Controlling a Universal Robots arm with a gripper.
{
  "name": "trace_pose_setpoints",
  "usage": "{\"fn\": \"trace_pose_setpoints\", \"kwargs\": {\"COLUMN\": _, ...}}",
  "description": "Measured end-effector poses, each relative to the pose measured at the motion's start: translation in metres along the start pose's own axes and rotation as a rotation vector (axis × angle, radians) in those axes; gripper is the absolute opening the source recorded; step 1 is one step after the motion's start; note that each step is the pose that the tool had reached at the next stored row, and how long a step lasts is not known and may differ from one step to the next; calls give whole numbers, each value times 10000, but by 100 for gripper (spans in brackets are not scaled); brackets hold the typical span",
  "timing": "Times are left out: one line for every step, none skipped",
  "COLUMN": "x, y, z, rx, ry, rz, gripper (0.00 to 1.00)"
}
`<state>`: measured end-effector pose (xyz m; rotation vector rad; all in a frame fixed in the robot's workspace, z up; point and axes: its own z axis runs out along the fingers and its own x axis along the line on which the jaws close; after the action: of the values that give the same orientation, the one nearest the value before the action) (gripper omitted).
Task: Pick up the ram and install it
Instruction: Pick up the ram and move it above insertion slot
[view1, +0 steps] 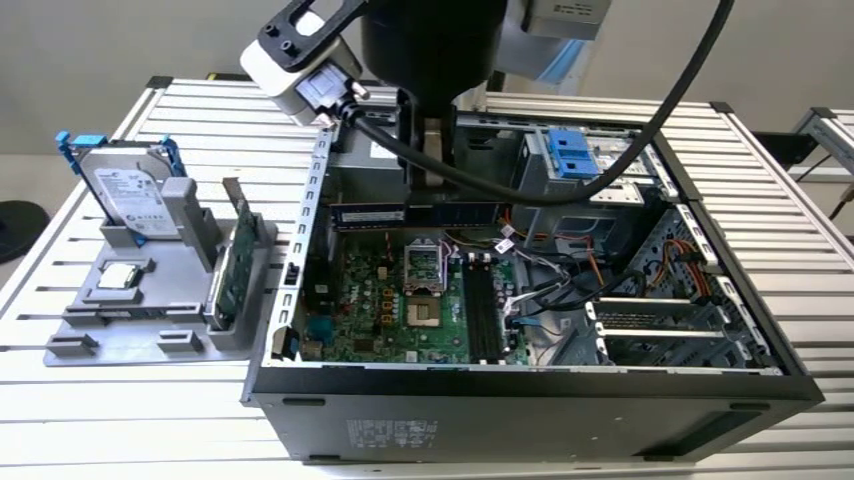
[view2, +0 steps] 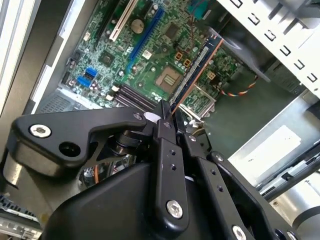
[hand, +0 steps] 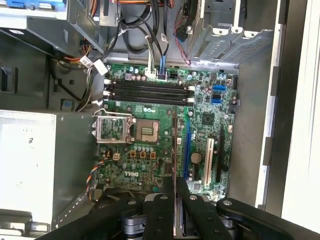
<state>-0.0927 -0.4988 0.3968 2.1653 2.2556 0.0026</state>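
My gripper (view1: 430, 198) hangs inside the open computer case (view1: 534, 385), shut on the ram (view1: 414, 213). The ram is a long dark stick held level, above the motherboard (view1: 387, 310) and near the case's back wall. In both wrist views the ram (view2: 197, 70) (hand: 174, 145) shows edge-on, running out from between the black fingers (view2: 162, 145) (hand: 192, 210). It is in the air over the processor socket (hand: 147, 131). The black memory slots (hand: 147, 91) (view1: 481, 312) lie apart from it with nothing in them.
At the exterior view's left, a grey stand (view1: 134, 320) holds a silver hard drive (view1: 134, 195) with blue rails and an upright green expansion card (view1: 240, 265). Loose cables (view1: 561, 280) and a blue drive bay (view1: 574, 150) crowd the case beside the slots.
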Motion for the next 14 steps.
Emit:
{"fn": "trace_pose_setpoints", "kwargs": {"x": -1, "y": 16, "z": 0, "rx": 1, "ry": 1, "rz": 0, "gripper": 0}}
{"fn": "trace_pose_setpoints", "kwargs": {"x": -1, "y": 32, "z": 1, "rx": 1, "ry": 1, "rz": 0, "gripper": 0}}
{"fn": "trace_pose_setpoints", "kwargs": {"x": -2, "y": 48, "z": 0, "rx": 1, "ry": 0, "rz": 0, "gripper": 0}}
{"fn": "trace_pose_setpoints", "kwargs": {"x": -3, "y": 65, "z": 1, "rx": -1, "ry": 0, "rz": -1, "gripper": 0}}
{"fn": "trace_pose_setpoints", "kwargs": {"x": -3, "y": 82, "z": 1, "rx": -1, "ry": 0, "rz": -1, "gripper": 0}}
{"fn": "trace_pose_setpoints", "kwargs": {"x": -4, "y": 99, "z": 1, "rx": -1, "ry": 0, "rz": -1, "gripper": 0}}
{"fn": "trace_pose_setpoints", "kwargs": {"x": -5, "y": 115, "z": 2, "rx": 0, "ry": 1, "rz": 0, "gripper": 0}}
{"fn": "trace_pose_setpoints", "kwargs": {"x": -6, "y": 132, "z": 2, "rx": 0, "ry": 1, "rz": 6, "gripper": 0}}
{"fn": "trace_pose_setpoints", "kwargs": {"x": -6, "y": 145, "z": 2, "rx": 1, "ry": 0, "rz": 31, "gripper": 0}}
{"fn": "trace_pose_setpoints", "kwargs": {"x": -7, "y": 152, "z": 3, "rx": 1, "ry": -1, "rz": 78, "gripper": 0}}
{"fn": "trace_pose_setpoints", "kwargs": {"x": -7, "y": 157, "z": 3, "rx": 1, "ry": -1, "rz": 132, "gripper": 0}}
{"fn": "trace_pose_setpoints", "kwargs": {"x": -7, "y": 162, "z": 4, "rx": 2, "ry": -2, "rz": 195, "gripper": 0}}
{"fn": "trace_pose_setpoints", "kwargs": {"x": -7, "y": 166, "z": 5, "rx": 2, "ry": -3, "rz": 261, "gripper": 0}}
{"fn": "trace_pose_setpoints", "kwargs": {"x": -7, "y": 169, "z": 5, "rx": 3, "ry": -3, "rz": 339, "gripper": 0}}
